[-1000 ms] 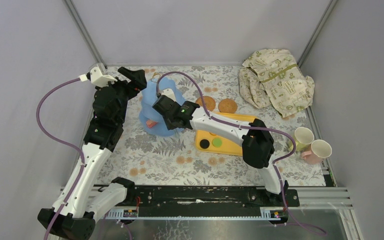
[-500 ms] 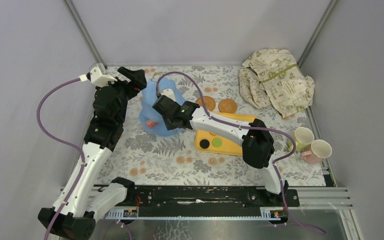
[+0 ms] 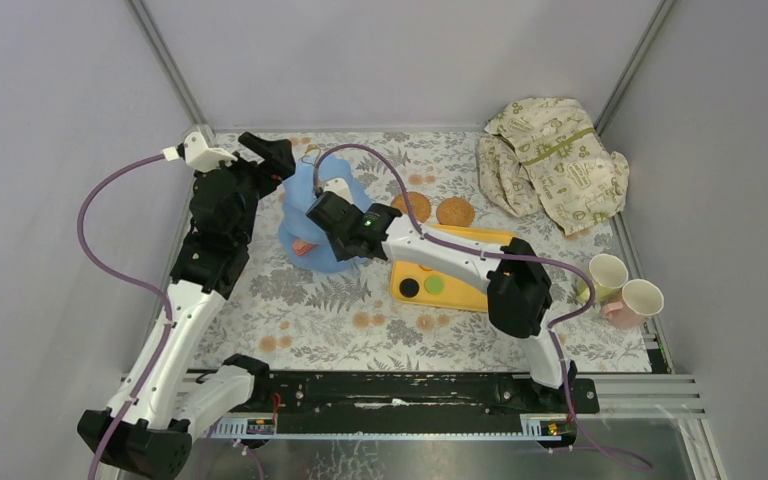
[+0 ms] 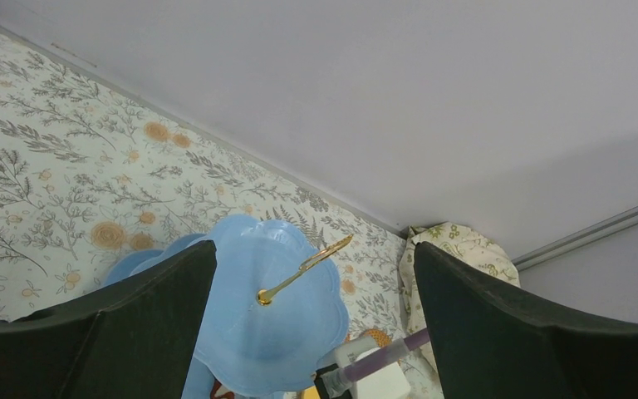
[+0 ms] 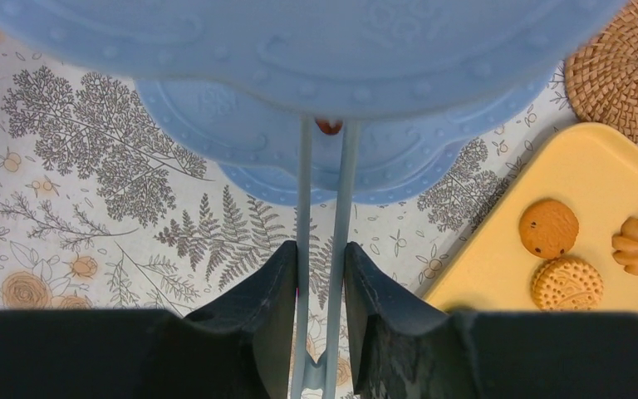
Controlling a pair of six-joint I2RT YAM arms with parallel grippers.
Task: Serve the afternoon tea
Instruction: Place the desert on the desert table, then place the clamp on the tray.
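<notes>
The light-blue three-tier stand (image 3: 312, 200) stands at the back left of the table. My left gripper (image 3: 272, 156) hovers open over its top tier (image 4: 270, 324), the gold handle (image 4: 303, 270) between the fingers. My right gripper (image 5: 322, 266) is shut on light-blue tongs (image 5: 322, 191) that reach under a tier of the stand (image 5: 299, 50). A small reddish piece (image 5: 328, 126) shows at the tong tips, half hidden by the tier's rim. A pink pastry (image 3: 303, 247) lies on the bottom tier. Three biscuits (image 5: 548, 228) lie on the yellow tray (image 5: 581, 183).
Two woven coasters (image 3: 455, 211) lie behind the yellow tray (image 3: 460, 293), which also holds a green and a black disc. Two pale cups (image 3: 607, 272) stand at the right edge. A cream printed cloth (image 3: 555, 160) is bunched at the back right. Grey walls enclose the table.
The left arm has edged very slightly to the right. The right gripper keeps its hold on the tongs at the stand.
</notes>
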